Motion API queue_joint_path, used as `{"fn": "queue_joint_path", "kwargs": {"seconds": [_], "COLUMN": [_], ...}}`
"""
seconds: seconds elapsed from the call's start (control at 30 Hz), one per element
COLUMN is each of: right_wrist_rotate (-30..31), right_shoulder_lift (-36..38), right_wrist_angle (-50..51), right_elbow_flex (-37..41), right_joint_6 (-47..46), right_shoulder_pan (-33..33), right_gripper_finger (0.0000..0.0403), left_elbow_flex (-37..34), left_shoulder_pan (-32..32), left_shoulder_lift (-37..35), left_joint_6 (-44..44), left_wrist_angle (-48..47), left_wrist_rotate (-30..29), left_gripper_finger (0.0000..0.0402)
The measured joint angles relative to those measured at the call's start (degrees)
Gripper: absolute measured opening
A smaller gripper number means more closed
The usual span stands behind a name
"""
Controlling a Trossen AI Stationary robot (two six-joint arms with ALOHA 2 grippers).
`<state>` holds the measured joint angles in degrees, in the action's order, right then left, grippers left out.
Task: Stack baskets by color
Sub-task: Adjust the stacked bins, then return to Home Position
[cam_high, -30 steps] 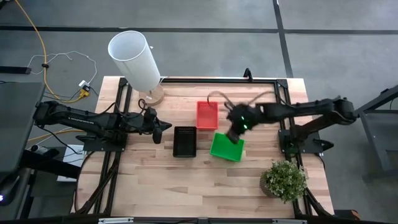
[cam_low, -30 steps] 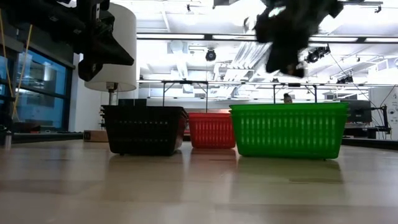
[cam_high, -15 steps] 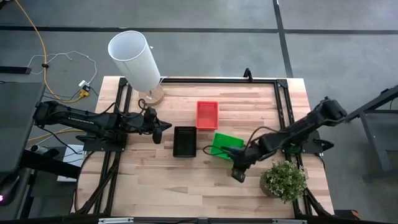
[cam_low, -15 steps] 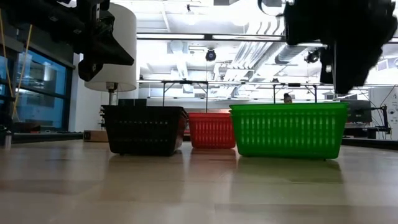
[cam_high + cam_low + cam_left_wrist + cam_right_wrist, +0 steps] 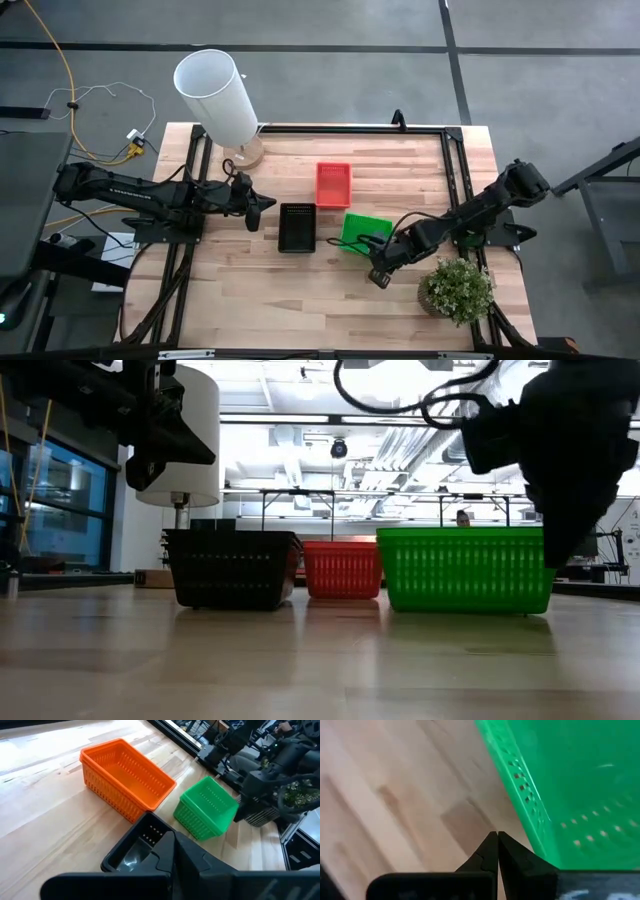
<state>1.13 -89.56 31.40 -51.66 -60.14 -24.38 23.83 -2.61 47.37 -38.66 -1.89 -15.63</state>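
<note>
Three baskets rest on their bottoms mid-table: a black one [image 5: 297, 227], a red one [image 5: 334, 185] farther back, and a green one [image 5: 365, 230] to the right. My right gripper [image 5: 377, 277] is shut and points steeply down at the table by the green basket's near-right corner [image 5: 530, 820]. In the low view it [image 5: 556, 555] stands in front of the green basket's [image 5: 460, 570] right end. My left gripper [image 5: 264, 207] waits shut above the table, left of the black basket [image 5: 135, 850]. My right gripper's shut fingertips [image 5: 496, 840] stand just outside the green basket's wall [image 5: 520, 785], coming from above. A strip of bare table shows between them and the wall. They do not touch the basket.
A tall white cylinder [image 5: 215, 90] on a round base stands at the far left. A small potted plant [image 5: 458, 290] sits at the near right, close to my right arm. Bare wood runs along the near edge [image 5: 300, 310].
My right gripper has swung from above the red and green baskets toward the table's near edge and come down, tipping to point more steeply downward. It has stayed shut. It now stands beside the green basket's near-right corner.
</note>
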Motion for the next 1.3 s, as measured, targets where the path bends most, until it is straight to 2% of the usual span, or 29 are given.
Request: {"fn": "queue_joint_path", "kwargs": {"seconds": [0.17, 0.37, 0.57, 0.7, 0.83, 0.93, 1.0, 1.07, 1.17, 1.3], "right_wrist_rotate": [1.8, 3.8, 2.3, 2.6, 9.6, 15.4, 16.5, 16.5, 15.3, 11.8], "right_shoulder_lift": [0.0, 0.0, 0.1, 3.3, 9.5, 14.9, 18.3, 21.5, 25.6, 31.3], "right_wrist_angle": [4.5, 5.3, 5.7, 5.4, 3.9, -2.0, -7.9, -11.8, -12.2, -13.3], "right_elbow_flex": [0.0, 0.0, -0.6, -4.2, -9.0, -11.7, -12.1, -12.1, -12.1, -8.1], "right_joint_6": [0.1, 0.9, 2.7, 9.7, 20.7, 30.2, 35.3, 40.1, 45.8, 48.7], "right_shoulder_pan": [0.0, 0.0, 0.0, -1.6, -1.4, 0.7, 3.2, 5.9, 9.7, 13.7], "right_gripper_finger": [0.0, 0.0, 0.0, 0.0, 0.0, 0.0, 0.0, 0.0, 0.0, 0.0], "left_elbow_flex": [0.0, 0.0, 0.0, 0.1, 0.1, 0.1, 0.0, 0.1, 0.1, 0.1], "left_shoulder_pan": [0.0, 0.0, 0.0, 0.1, 0.5, 1.3, 1.8, 2.1, 2.6, 2.8], "left_shoulder_lift": [0.0, 0.0, -0.3, -3.4, -6.5, -8.5, -9.6, -10.7, -11.8, -12.7], "left_joint_6": [-0.1, -0.1, -0.1, 3.6, 7.9, 11.1, 13.1, 14.3, 14.9, 15.5], "left_wrist_angle": [0.0, 0.0, 1.5, 8.4, 14.7, 17.7, 18.5, 19.1, 18.9, 18.8], "left_wrist_rotate": [0.0, 0.0, 1.1, 8.1, 12.0, 10.4, 8.4, 6.9, 5.9, 6.0], "left_gripper_finger": [0.0, 0.0, 0.0, 0.0, 0.0, 0.0, 0.0, 0.0, 0.0, 0.0]}}
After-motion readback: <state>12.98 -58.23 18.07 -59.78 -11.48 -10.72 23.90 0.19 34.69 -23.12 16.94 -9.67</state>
